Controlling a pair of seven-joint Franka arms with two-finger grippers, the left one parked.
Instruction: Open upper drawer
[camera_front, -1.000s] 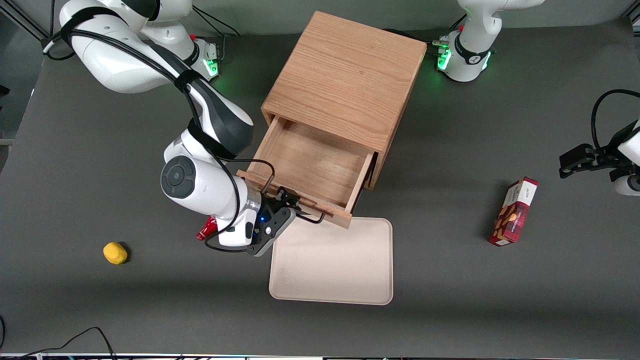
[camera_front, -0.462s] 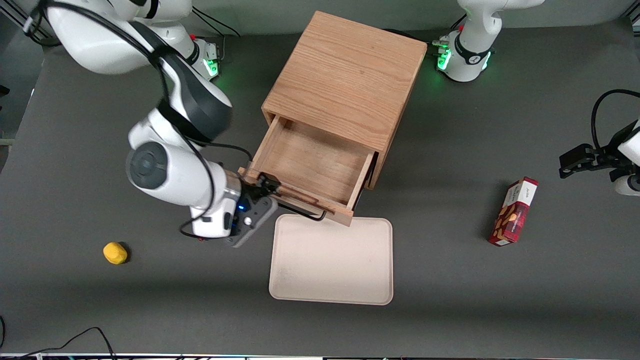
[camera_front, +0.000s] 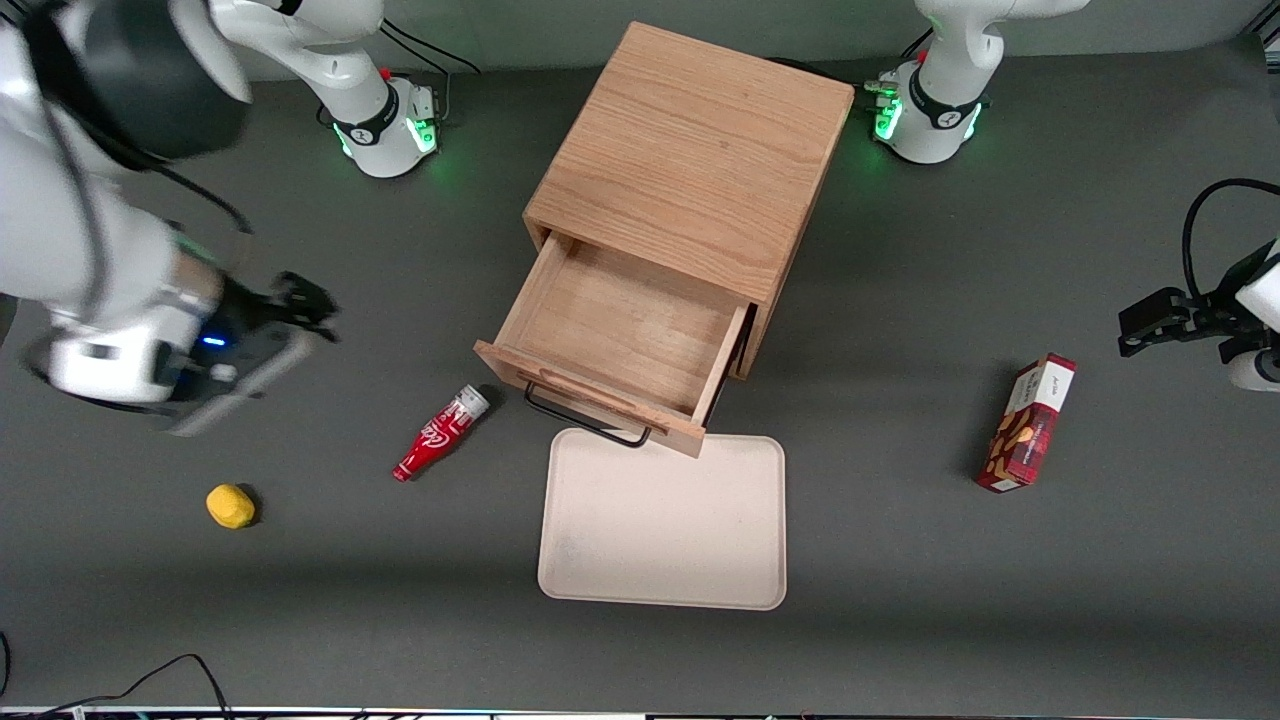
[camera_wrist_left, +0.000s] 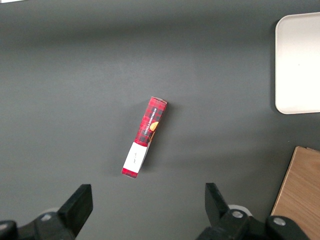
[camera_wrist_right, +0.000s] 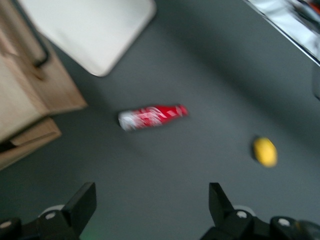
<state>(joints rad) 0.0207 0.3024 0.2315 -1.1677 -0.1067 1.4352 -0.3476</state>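
Observation:
The upper drawer (camera_front: 625, 335) stands pulled well out of the light oak cabinet (camera_front: 690, 150), and its wooden inside shows nothing in it. Its black loop handle (camera_front: 585, 418) hangs free at the front, over the edge of the tray. My gripper (camera_front: 305, 305) is off toward the working arm's end of the table, well apart from the drawer and raised above the dark surface. In the right wrist view the gripper (camera_wrist_right: 152, 192) is open, with only bare table between its fingers (camera_wrist_right: 85, 199). That view also catches the drawer's front (camera_wrist_right: 30, 85).
A cream tray (camera_front: 665, 520) lies in front of the drawer. A red bottle (camera_front: 440, 433) lies on its side beside the drawer front, and a yellow object (camera_front: 230, 505) sits nearer the camera. A red box (camera_front: 1028, 422) stands toward the parked arm's end.
My gripper let go of the drawer handle and swung away toward the working arm's end of the table, uncovering the red bottle. The drawer stays pulled out.

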